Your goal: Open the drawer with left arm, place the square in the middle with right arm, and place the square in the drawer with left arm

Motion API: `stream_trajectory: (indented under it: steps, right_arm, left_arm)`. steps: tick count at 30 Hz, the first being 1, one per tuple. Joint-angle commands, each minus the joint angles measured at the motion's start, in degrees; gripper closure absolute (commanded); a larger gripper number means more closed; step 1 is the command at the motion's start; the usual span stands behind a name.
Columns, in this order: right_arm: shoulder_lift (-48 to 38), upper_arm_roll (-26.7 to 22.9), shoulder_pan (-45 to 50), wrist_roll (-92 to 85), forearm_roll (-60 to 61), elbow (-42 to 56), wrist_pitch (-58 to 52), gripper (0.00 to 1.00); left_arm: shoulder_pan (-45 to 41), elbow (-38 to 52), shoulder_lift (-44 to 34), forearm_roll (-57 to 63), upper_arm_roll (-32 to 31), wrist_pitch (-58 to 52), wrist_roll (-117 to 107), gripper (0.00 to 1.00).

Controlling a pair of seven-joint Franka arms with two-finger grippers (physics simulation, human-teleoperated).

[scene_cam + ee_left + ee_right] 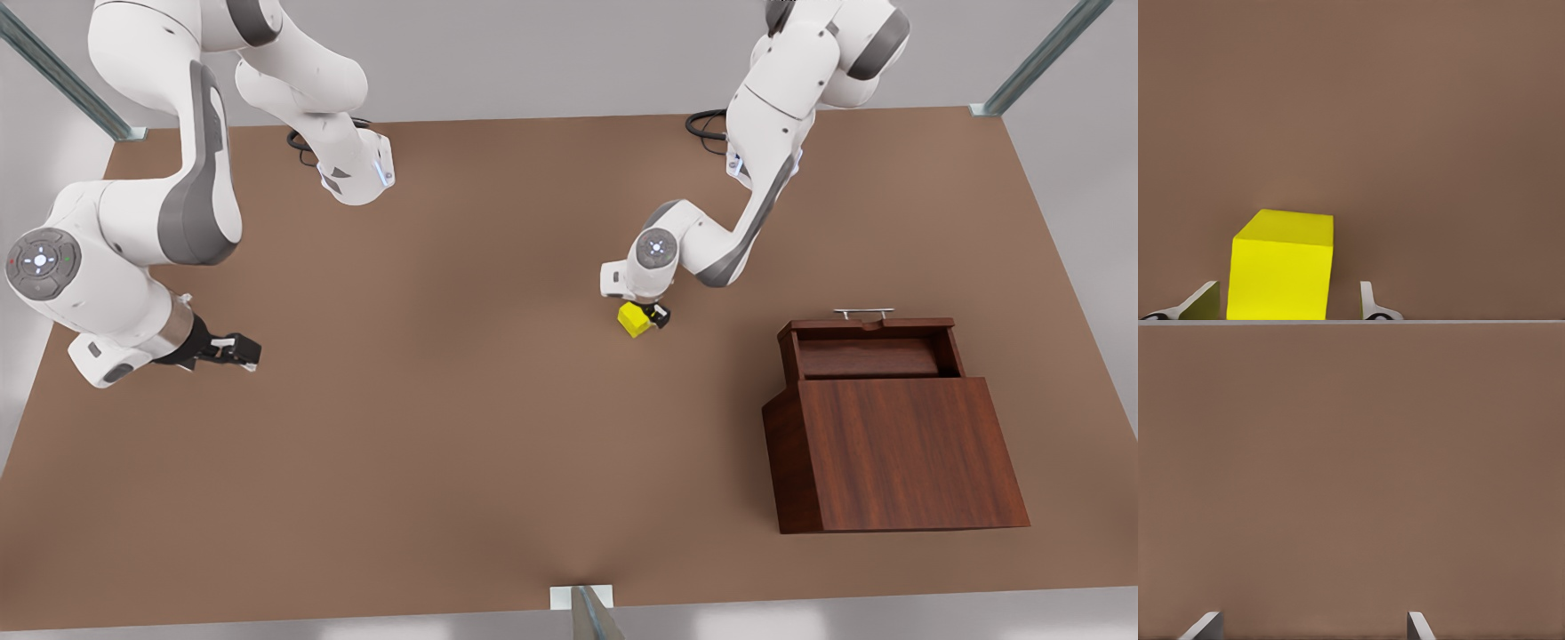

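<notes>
The square [634, 319] is a small bright yellow cube on the brown tabletop [462, 444], lying between the spread fingers [1368, 303] of the left gripper [647, 317], near the cabinet [898, 449]. The drawer [867, 348] stands pulled out toward the arms' side, its silver handle [863, 312] outermost, with bare tabletop between it and the cube. The right gripper [233, 348] waits well away from the cabinet, fingers [1205, 627] apart over bare tabletop.

matt tabletop [444, 462], wood-grain drawer [867, 356]
</notes>
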Motion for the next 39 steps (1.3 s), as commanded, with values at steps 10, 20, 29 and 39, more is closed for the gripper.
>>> stream_trajectory:
  steps: [10, 20, 29, 39]
  right_arm:
    - [-0.3, 0.0, -0.3, -0.1, 0.0, 0.1, -0.4, 0.0]
    - [0.0, -0.2, -0.1, -0.1, 0.0, -0.1, -0.3, 0.0]
    - [-0.1, -0.1, 0.2, -0.1, 0.0, 0.0, -0.2, 0.0]
    - [-0.1, -0.1, -0.1, -0.1, 0.0, 0.0, -0.4, 0.0]
  left_arm:
    - [0.0, -0.1, 2.6, 0.2, 0.3, 2.5, 0.0, 0.0]
    - [0.0, 0.3, 5.6, 1.2, 1.2, 5.4, -0.2, 0.33]
    - [0.4, 0.5, 4.0, 0.9, 1.6, 4.1, -0.4, 0.36]
    - [6.8, 9.0, -19.1, -0.1, 12.7, -31.6, -27.9, 0.36]
